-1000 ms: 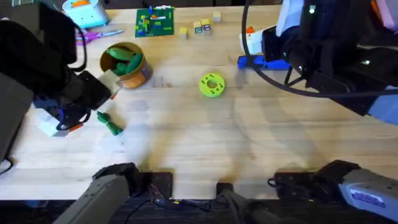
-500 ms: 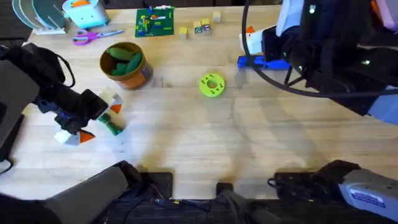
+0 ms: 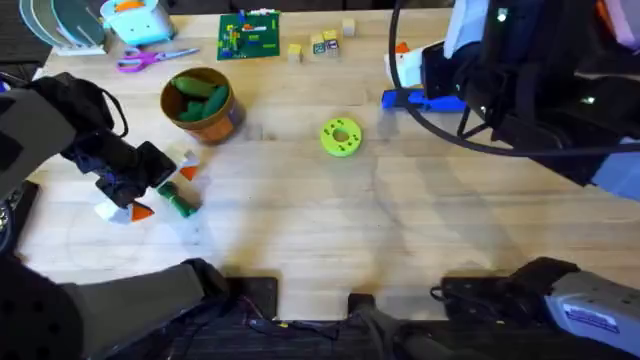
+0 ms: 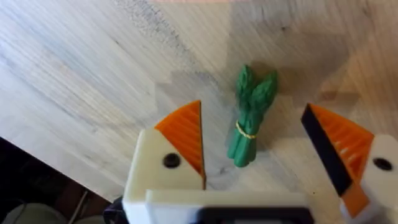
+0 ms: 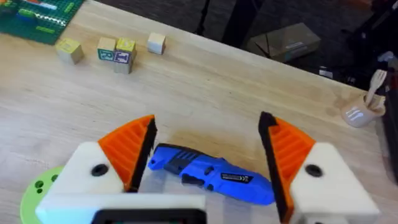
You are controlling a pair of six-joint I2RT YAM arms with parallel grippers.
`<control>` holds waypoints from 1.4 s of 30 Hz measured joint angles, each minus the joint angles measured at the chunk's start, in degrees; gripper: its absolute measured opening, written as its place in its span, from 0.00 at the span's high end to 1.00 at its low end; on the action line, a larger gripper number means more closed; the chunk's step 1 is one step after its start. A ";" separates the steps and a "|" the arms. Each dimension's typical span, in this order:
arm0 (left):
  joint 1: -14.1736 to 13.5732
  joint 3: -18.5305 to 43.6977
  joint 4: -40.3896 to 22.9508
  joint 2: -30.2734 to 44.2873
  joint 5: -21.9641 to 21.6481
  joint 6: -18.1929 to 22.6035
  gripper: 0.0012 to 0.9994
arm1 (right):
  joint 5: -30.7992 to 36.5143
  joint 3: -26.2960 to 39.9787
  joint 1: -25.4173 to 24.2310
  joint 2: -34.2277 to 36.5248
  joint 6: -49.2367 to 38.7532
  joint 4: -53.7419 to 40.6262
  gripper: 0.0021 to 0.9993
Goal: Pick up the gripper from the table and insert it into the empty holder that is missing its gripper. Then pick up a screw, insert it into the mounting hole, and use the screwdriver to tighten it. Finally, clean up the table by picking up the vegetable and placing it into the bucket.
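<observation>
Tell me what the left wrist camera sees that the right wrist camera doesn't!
The left wrist view shows a green asparagus bundle lying on the wooden table, between the open fingers of the left end effector.

The right wrist view shows the blue screwdriver lying between the open fingers of the right end effector, plus small wooden blocks, a green board and the edge of a lime-green disc.

Both views share the wooden tabletop and white fingers with orange ribbed pads.
</observation>
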 joint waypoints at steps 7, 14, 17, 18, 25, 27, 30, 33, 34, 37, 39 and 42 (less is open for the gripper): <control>0.00 0.00 -1.07 0.00 -0.18 0.41 0.41 | 0.00 0.00 0.00 0.00 -0.02 0.00 0.01; 0.00 -0.81 0.18 0.00 -0.22 0.41 0.38 | 0.00 0.00 0.00 -0.02 -0.02 0.00 0.01; 0.00 -1.58 0.24 0.00 -0.24 0.41 0.37 | 0.00 0.00 0.00 -0.02 -0.02 0.00 0.01; 0.00 -1.65 0.24 0.00 -0.24 0.41 0.37 | 0.00 0.00 0.00 -0.01 -0.02 -0.01 0.01; 0.00 -1.68 0.26 0.00 -0.57 0.60 0.97 | 0.00 0.00 0.00 0.00 -0.02 -0.01 0.01; 0.00 -1.68 -0.24 0.00 -0.57 0.63 0.99 | 0.00 0.00 0.00 0.00 -0.02 0.00 0.01; 0.00 -1.37 -3.76 -0.02 -0.63 0.61 0.98 | 0.00 0.00 0.00 -0.02 -0.02 0.00 0.01; -0.03 0.06 -6.93 -0.79 -0.61 0.61 0.99 | 0.00 0.00 0.00 -0.02 -0.02 0.00 0.01; -0.14 1.13 -7.98 -1.62 -0.62 0.61 0.99 | 0.00 0.00 0.00 -0.01 -0.02 -0.01 0.01; -0.89 6.34 -10.25 -5.86 -0.55 0.61 0.99 | 0.00 0.00 0.00 0.00 -0.02 -0.01 0.01; -1.59 10.29 -9.97 -9.17 0.54 0.61 0.99 | 0.00 0.00 0.00 0.00 0.00 0.00 0.01; -2.97 14.33 -5.37 -14.21 4.94 0.57 0.99 | 0.00 0.00 0.00 0.00 -0.02 0.00 0.01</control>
